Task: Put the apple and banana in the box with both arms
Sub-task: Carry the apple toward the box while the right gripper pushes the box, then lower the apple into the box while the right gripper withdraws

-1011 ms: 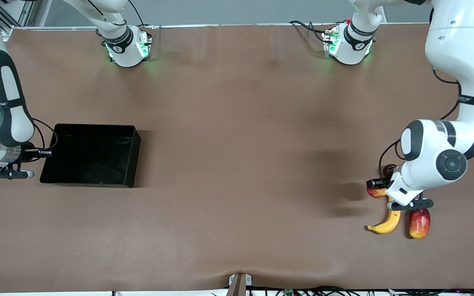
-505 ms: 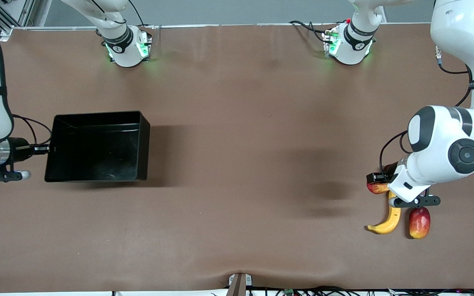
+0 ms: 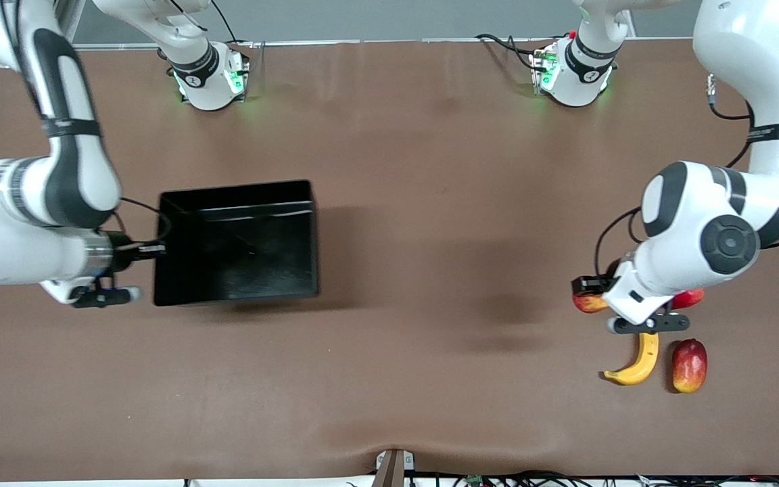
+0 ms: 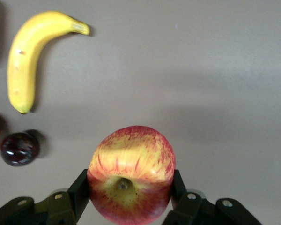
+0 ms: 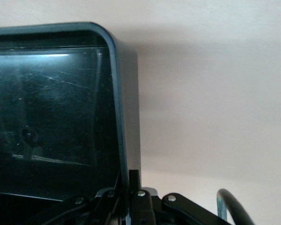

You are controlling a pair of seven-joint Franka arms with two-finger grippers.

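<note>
My left gripper (image 3: 591, 294) is shut on the apple (image 3: 587, 304), red with yellow streaks, and holds it above the table near the left arm's end. In the left wrist view the apple (image 4: 131, 173) sits between both fingers (image 4: 79, 190). The yellow banana (image 3: 636, 362) lies on the table, nearer to the front camera than the apple; it also shows in the left wrist view (image 4: 25, 56). My right gripper (image 3: 153, 250) is shut on the side wall of the empty black box (image 3: 237, 250) and holds it well above the table. In the right wrist view the fingers (image 5: 136, 185) pinch the box rim (image 5: 114, 93).
An elongated red-yellow fruit (image 3: 689, 365) lies beside the banana. A pinkish-red round fruit (image 3: 692, 297) peeks from under the left arm. A dark plum (image 4: 19, 148) lies near the banana's tip. A bracket (image 3: 395, 467) sits at the table's front edge.
The right gripper has carried the box toward the table's middle. The left gripper has lifted the apple and moved it a little away from the banana, toward the middle.
</note>
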